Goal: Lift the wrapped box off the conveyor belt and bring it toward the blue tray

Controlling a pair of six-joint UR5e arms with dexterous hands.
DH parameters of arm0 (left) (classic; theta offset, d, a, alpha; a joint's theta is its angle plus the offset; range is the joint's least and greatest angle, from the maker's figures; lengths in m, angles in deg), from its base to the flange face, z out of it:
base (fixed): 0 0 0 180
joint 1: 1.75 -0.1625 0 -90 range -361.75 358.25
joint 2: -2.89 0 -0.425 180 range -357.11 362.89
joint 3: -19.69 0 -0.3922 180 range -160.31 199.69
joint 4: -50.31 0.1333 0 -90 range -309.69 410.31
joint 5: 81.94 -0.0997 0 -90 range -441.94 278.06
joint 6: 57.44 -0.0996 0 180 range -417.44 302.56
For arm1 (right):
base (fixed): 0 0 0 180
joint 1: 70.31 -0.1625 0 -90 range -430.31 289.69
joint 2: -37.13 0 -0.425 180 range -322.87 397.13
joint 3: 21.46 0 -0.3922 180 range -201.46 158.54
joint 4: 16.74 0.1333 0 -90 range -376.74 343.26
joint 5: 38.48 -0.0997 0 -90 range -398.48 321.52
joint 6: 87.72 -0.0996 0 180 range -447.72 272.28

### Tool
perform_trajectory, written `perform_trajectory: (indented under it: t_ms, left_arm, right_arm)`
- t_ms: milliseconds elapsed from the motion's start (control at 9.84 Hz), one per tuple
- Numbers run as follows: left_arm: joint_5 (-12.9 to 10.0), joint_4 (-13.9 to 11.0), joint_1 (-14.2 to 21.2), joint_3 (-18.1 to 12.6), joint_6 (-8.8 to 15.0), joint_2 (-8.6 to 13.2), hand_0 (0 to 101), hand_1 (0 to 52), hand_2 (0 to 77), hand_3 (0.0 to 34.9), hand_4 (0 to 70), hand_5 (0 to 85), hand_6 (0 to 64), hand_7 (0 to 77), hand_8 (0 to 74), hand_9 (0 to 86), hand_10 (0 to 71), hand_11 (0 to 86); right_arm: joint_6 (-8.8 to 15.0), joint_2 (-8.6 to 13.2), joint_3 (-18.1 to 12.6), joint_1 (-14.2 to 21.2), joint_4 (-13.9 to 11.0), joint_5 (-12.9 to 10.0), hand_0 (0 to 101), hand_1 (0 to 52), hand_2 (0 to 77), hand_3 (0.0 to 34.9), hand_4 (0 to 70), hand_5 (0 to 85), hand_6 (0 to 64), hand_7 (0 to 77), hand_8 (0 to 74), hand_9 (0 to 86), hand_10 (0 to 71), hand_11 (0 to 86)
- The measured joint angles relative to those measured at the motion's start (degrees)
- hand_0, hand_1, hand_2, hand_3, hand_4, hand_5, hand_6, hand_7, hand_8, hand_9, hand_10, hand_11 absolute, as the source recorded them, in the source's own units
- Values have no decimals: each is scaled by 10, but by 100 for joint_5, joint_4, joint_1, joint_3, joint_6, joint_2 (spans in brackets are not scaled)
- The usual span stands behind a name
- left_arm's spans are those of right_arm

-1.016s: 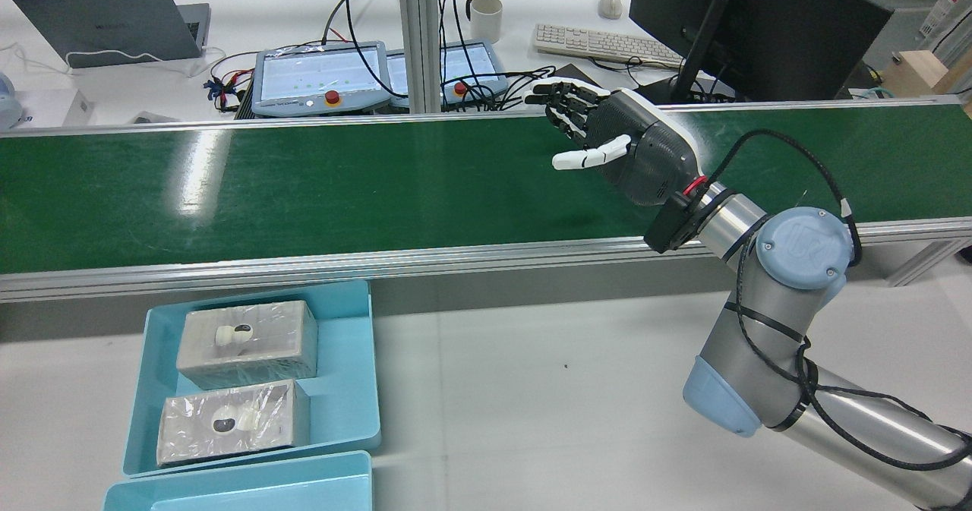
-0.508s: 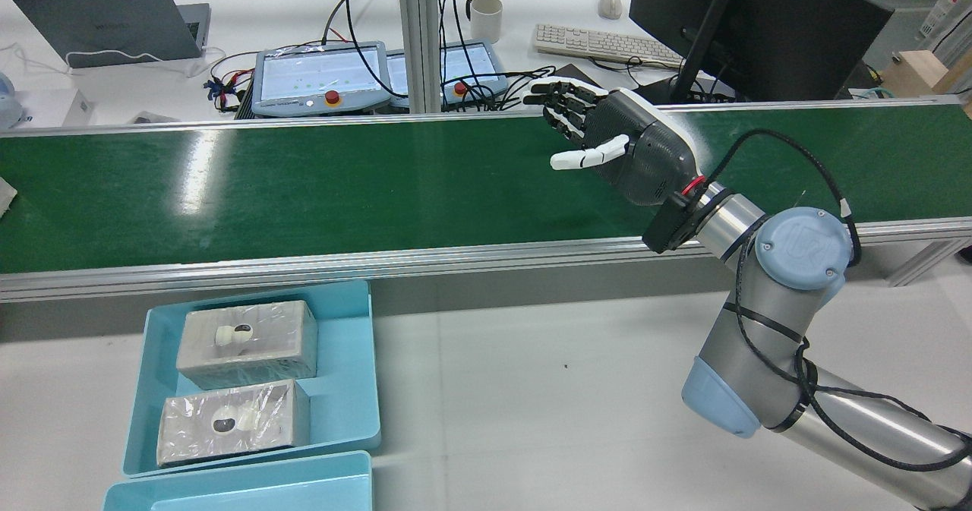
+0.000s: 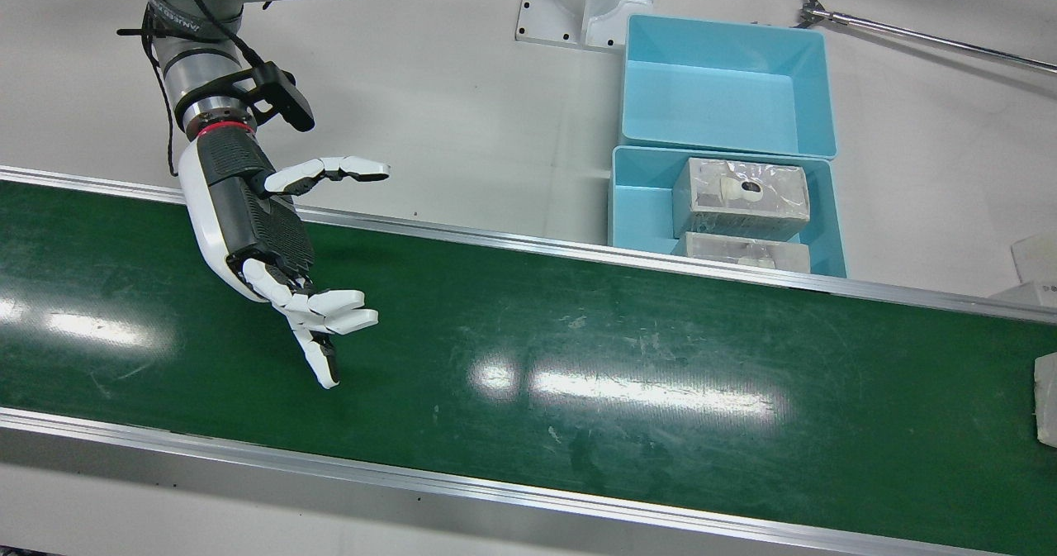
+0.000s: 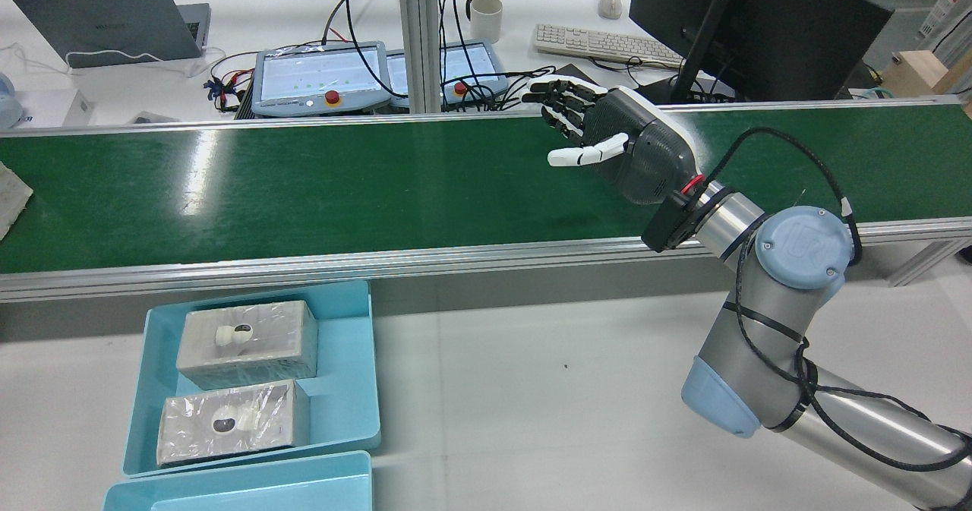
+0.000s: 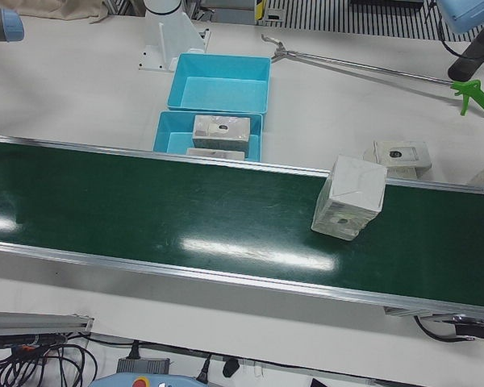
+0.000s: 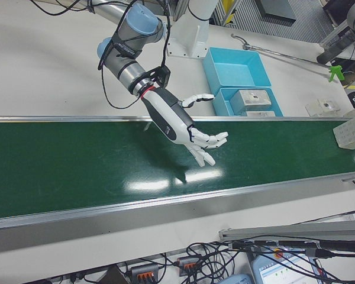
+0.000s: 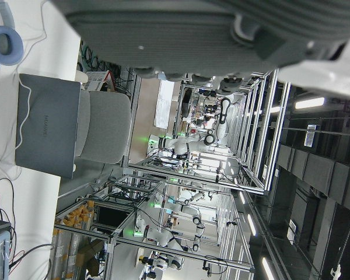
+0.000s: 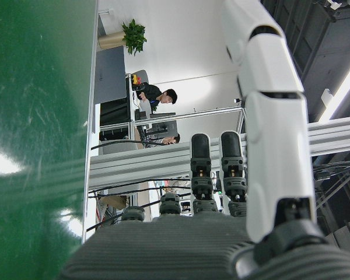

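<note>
A wrapped box (image 5: 349, 197) rides the green conveyor belt (image 4: 380, 184). Only its corner shows at the left edge of the rear view (image 4: 11, 196) and at the right edge of the front view (image 3: 1045, 399). My right hand (image 4: 623, 146) is open and empty, held over the belt far from the box, fingers spread toward it; the front view (image 3: 256, 225) shows it too. The blue tray (image 4: 345, 374) sits below the belt's near rail and holds two wrapped boxes (image 4: 247, 344). The left hand view shows the hand's grey body (image 7: 192, 29), with a laptop and a chair beyond it.
A second, empty blue tray (image 3: 727, 85) lies beside the filled one. More wrapped boxes (image 5: 399, 156) rest on the white table past the belt. A long reach-grabber tool (image 3: 908, 35) lies there too. Desks with a monitor and pendants stand behind the belt.
The wrapped box has come into view at the belt's left edge in the rear view, moving right. My right hand has not moved and stays open.
</note>
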Motion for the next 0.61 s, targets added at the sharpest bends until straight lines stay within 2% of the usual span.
perform_trajectory:
  t_ms: [406, 610]
  left_arm:
    - [0, 0, 0, 0, 0, 0, 0, 0, 11, 0, 0, 11, 0, 5, 5, 0, 5, 0]
    - [0, 0, 0, 0, 0, 0, 0, 0, 11, 0, 0, 11, 0, 5, 5, 0, 5, 0]
  right_arm:
    - [8, 3, 4, 18, 2, 0, 502, 180, 185, 89, 196, 267, 98, 273, 16, 76, 5, 16]
    - [9, 4, 8, 35, 0, 0, 502, 180, 185, 86, 185, 267, 98, 273, 16, 76, 5, 16]
